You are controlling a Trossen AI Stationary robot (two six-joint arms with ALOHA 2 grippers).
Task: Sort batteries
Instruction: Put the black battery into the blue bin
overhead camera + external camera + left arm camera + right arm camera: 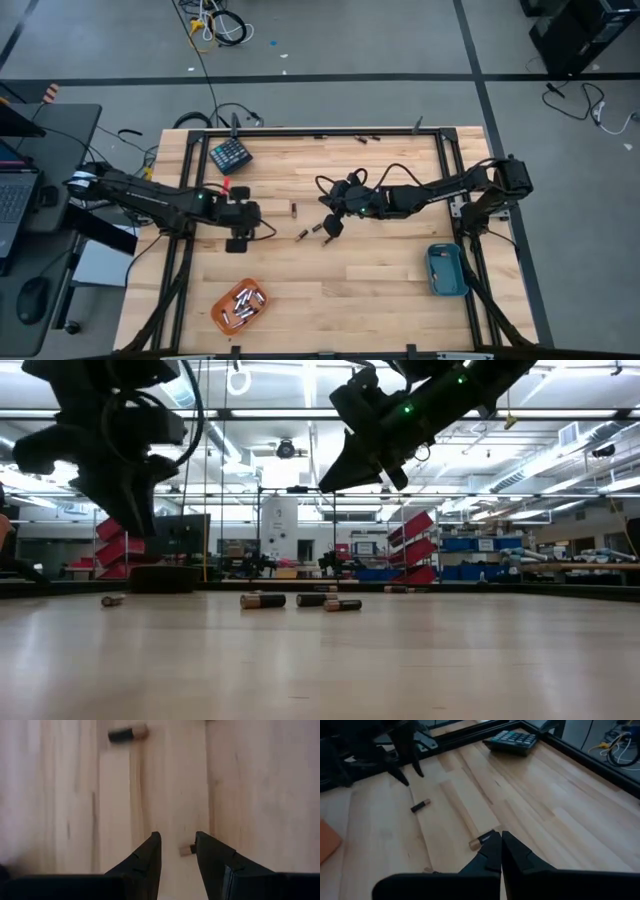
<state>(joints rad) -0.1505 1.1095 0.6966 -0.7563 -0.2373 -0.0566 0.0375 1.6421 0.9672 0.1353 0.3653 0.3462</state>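
The right gripper (pixel 328 228) hangs over the middle of the table with its two fingers pressed together and nothing between them; in the right wrist view a battery (pixel 481 840) on the wood appears just past the fingertips, though it lies well below them. The left gripper (pixel 240 226) is also near the middle, a little apart from the right one, its fingers (pixel 145 857) spread with a clear gap; a small battery end shows on the table through that gap, and nothing is held.

Where the batteries are: a few loose ones lie on the bare wood between the two grippers (pixel 294 210), a couple more sit along the far edge of the table (pixel 366 137), and a heap is already in the orange tray (pixel 218 308) at the near left. The blue tray (pixel 462 270) at the near right appears to hold little or nothing.

The step in hand looks like picking up the next loose battery from the centre. For that the right gripper would need to open, straddle the battery across its short side, and come down before closing. The left one is already open and only needs to line up and lower.
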